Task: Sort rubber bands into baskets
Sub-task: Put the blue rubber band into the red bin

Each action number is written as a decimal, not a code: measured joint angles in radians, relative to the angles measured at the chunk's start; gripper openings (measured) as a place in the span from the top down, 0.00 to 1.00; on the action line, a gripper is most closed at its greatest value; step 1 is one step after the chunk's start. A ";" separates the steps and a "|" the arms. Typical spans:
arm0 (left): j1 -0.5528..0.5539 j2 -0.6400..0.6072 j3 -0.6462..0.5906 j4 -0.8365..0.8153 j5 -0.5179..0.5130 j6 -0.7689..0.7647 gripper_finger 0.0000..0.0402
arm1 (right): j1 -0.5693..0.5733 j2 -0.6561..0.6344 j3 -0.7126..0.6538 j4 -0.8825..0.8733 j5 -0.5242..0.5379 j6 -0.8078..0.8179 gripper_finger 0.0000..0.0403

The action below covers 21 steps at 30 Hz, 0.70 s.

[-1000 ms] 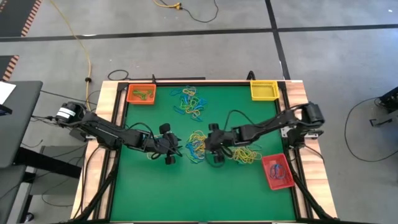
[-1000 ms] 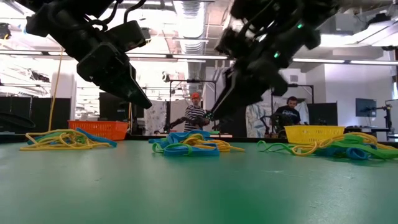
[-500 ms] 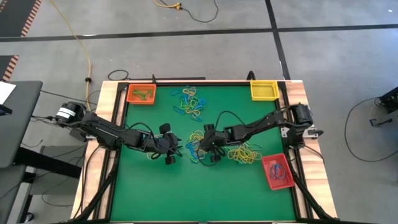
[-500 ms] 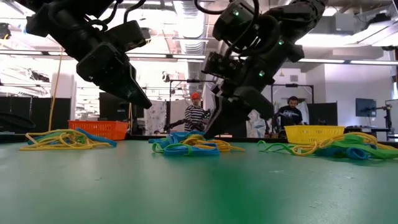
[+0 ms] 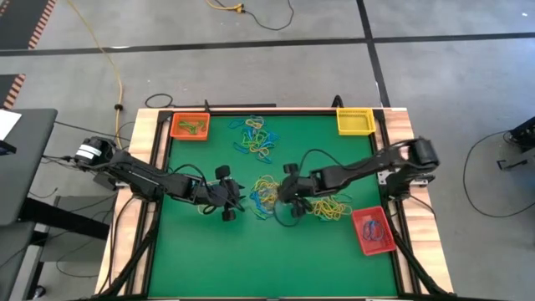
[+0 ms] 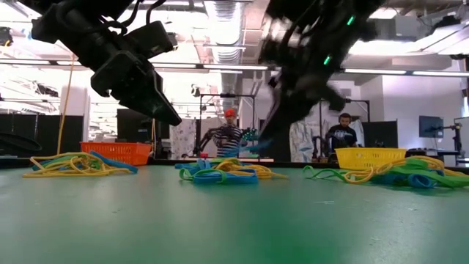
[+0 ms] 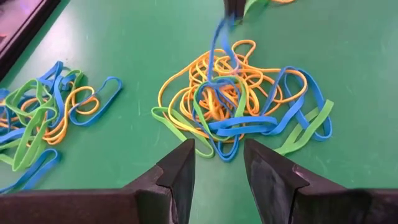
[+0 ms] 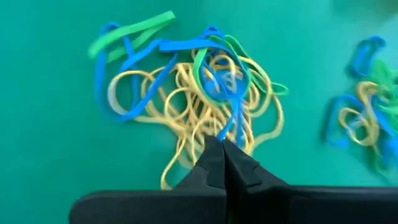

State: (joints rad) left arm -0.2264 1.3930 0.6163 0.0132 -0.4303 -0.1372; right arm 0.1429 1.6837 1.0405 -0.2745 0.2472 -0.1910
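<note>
Right gripper (image 8: pixel 222 147) jaws clenched on a blue rubber band (image 8: pixel 233 118) stretched up from the centre pile (image 5: pixel 266 194) on the green desk (image 5: pixel 201 251). Left gripper (image 7: pixel 217 163) jaws released, holding nothing, beside that pile. Red basket (image 5: pixel 373 230) contents hard to make out; low view blurs right arm.

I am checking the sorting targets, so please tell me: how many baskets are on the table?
3. The orange basket at the far left corner, the yellow basket at the far right corner, the red basket near the right edge, closer. None seems hidden.

Yellow, blue and green rubber bands (image 5: pixel 266 194) on a green table (image 5: pixel 209 251).
</note>
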 joint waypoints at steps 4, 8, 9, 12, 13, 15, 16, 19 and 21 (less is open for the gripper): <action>0.000 0.000 0.000 0.003 0.004 0.018 0.68 | 0.059 -0.133 0.001 -0.157 0.006 0.092 0.97; 0.000 0.000 0.000 0.004 -0.014 0.019 0.68 | 0.130 -0.264 0.001 -0.354 -0.002 0.243 0.97; 0.000 0.000 0.000 0.004 -0.024 0.019 0.68 | 0.150 -0.296 0.001 -0.401 -0.007 0.290 0.97; 0.002 0.000 0.000 0.004 -0.046 0.019 0.68 | 0.210 -0.374 0.001 -0.549 -0.027 0.444 0.97; 0.002 0.000 0.000 0.004 -0.049 0.019 0.68 | 0.231 -0.398 0.001 -0.590 -0.036 0.501 0.97; 0.002 0.000 0.000 0.005 -0.053 0.019 0.68 | 0.277 -0.438 0.001 -0.671 -0.053 0.615 0.97; 0.002 0.000 0.000 0.005 -0.053 0.019 0.68 | 0.300 -0.454 0.000 -0.711 -0.068 0.670 0.97; 0.002 0.000 0.000 0.005 -0.053 0.019 0.68 | 0.375 -0.486 0.000 -0.815 -0.091 0.836 0.97; 0.002 0.000 0.000 0.005 -0.053 0.018 0.68 | 0.431 -0.496 0.000 -0.873 -0.096 0.939 0.97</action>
State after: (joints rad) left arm -0.2245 1.3930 0.6163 0.0185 -0.4831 -0.1190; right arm 0.5740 1.1875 1.0409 -1.1474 0.1509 0.7479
